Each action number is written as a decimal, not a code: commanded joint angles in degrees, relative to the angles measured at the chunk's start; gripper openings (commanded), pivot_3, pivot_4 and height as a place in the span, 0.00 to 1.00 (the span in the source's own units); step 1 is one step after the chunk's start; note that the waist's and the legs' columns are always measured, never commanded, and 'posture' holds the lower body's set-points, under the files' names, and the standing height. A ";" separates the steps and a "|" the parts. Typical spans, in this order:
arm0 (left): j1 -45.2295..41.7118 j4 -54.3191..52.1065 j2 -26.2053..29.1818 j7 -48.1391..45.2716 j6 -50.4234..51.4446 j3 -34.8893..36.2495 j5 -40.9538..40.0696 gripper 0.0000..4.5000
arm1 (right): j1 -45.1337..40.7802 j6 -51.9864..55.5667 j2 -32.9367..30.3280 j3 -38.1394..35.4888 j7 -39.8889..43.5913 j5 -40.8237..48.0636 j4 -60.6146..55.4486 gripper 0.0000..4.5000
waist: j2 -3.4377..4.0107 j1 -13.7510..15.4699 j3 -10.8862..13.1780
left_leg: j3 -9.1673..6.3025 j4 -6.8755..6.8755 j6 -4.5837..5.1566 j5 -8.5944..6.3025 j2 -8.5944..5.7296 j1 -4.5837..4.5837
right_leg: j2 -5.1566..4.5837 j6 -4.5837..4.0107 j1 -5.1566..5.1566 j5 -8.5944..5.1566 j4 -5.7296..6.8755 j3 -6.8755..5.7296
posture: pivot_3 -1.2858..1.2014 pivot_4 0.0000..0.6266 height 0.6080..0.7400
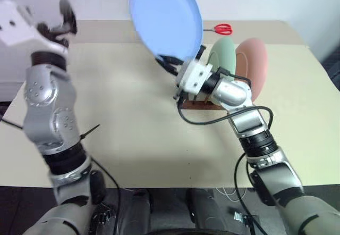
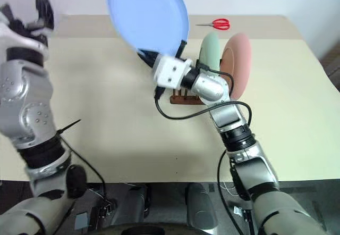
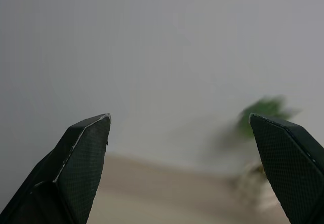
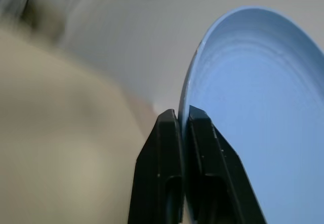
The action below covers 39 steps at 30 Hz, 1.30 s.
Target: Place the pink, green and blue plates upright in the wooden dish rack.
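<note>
Right gripper [image 4: 183,120] pinches the rim of the blue plate [image 1: 166,16], held aloft at upper centre. Left gripper [image 3: 179,127], upper left, jaws spread, empty. Green plate [image 1: 223,54] and pink plate [image 1: 254,65] stand upright in the rack [image 2: 183,98], centre right. Last step: lower blue edge-first between free pegs beside green.

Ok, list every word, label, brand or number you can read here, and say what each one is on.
None can be read. The blue plate, green plate and pink plate are plain. The wooden dish rack, red scissors and table carry no visible print.
</note>
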 commanded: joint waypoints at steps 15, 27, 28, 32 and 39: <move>23.49 -7.98 3.34 -33.58 -5.49 -25.59 -6.28 0.99 | 5.74 42.10 4.22 -18.49 -13.48 46.85 -18.85 0.00 | 0.08 -0.23 0.03 | 0.01 -0.10 0.02 -0.01 0.06 0.01 | 0.03 -0.27 -0.06 -0.11 0.01 0.00 | 0.52 0.24 0.92; 22.80 -6.90 2.79 -33.46 -5.81 -26.33 -5.17 0.99 | 7.45 46.41 4.59 -20.91 -20.22 53.50 -18.31 0.00 | 0.10 -0.24 0.02 | 0.04 -0.07 0.02 -0.01 0.06 0.00 | 0.05 -0.22 -0.06 -0.10 0.00 0.02 | 0.52 0.24 0.92; 22.97 -7.14 2.80 -33.52 -5.81 -26.34 -5.25 0.99 | 7.38 46.49 5.06 -21.46 -21.15 54.51 -17.89 0.00 | 0.10 -0.24 0.02 | 0.04 -0.06 0.02 -0.01 0.06 0.00 | 0.04 -0.23 -0.06 -0.10 0.00 0.02 | 0.52 0.24 0.92; 23.92 -8.69 2.77 -34.52 -5.89 -26.18 -6.59 0.99 | 7.37 46.90 5.50 -22.57 -23.45 56.12 -16.52 0.00 | 0.10 -0.24 0.02 | 0.04 -0.06 0.02 -0.01 0.06 0.00 | 0.04 -0.23 -0.06 -0.10 0.00 0.02 | 0.52 0.24 0.92; 24.37 -8.96 2.83 -34.78 -6.03 -26.31 -6.36 0.99 | 7.39 47.04 5.92 -23.35 -25.72 57.97 -15.42 0.00 | 0.10 -0.24 0.02 | 0.04 -0.07 0.03 -0.01 0.06 0.00 | 0.05 -0.26 -0.06 -0.12 -0.02 0.03 | 0.52 0.24 0.92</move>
